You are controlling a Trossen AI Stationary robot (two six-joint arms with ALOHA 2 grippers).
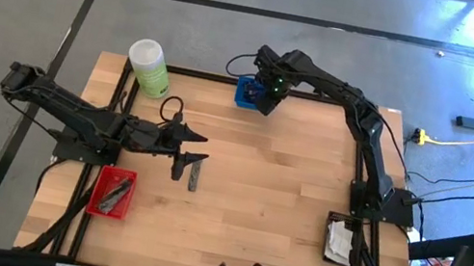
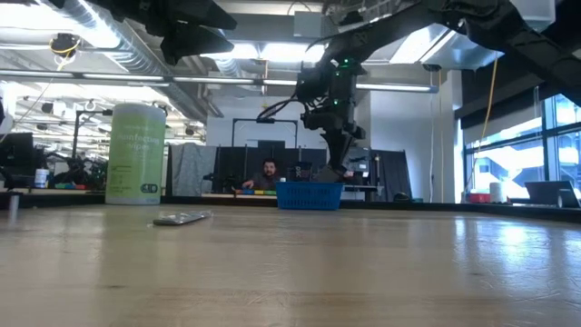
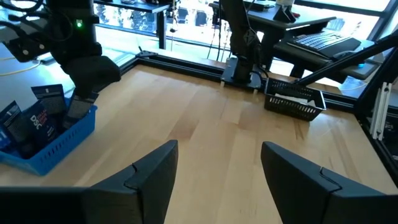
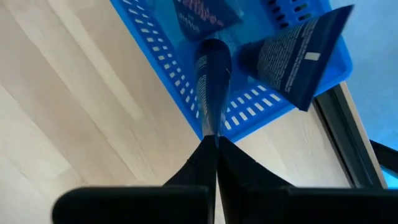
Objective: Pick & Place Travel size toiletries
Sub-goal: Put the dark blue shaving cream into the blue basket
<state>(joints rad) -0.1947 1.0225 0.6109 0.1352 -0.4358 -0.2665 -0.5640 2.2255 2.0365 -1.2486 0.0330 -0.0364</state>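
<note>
My right gripper stands over the blue tray at the table's far edge, pointing down, shut on a dark navy tube. More dark navy tubes lie in that tray. My left gripper waits open at the table's left, above the wood, with nothing between its fingers. Just on its near side a slim grey tube lies flat on the table. The red tray at the near left holds grey items. My right gripper pinches the navy tube's flat crimped end between its two fingertips. The fingers come from above, pointing down, in line with the tube. The tube hangs upright below them, its round end down inside the blue tray; whether that end touches the tray's floor I cannot tell.
A big light-green bottle with a white cap stands at the far left corner. A black tray with white sachets sits at the near right by the right arm's base. The middle of the table is bare wood. A person sits beyond the table.
</note>
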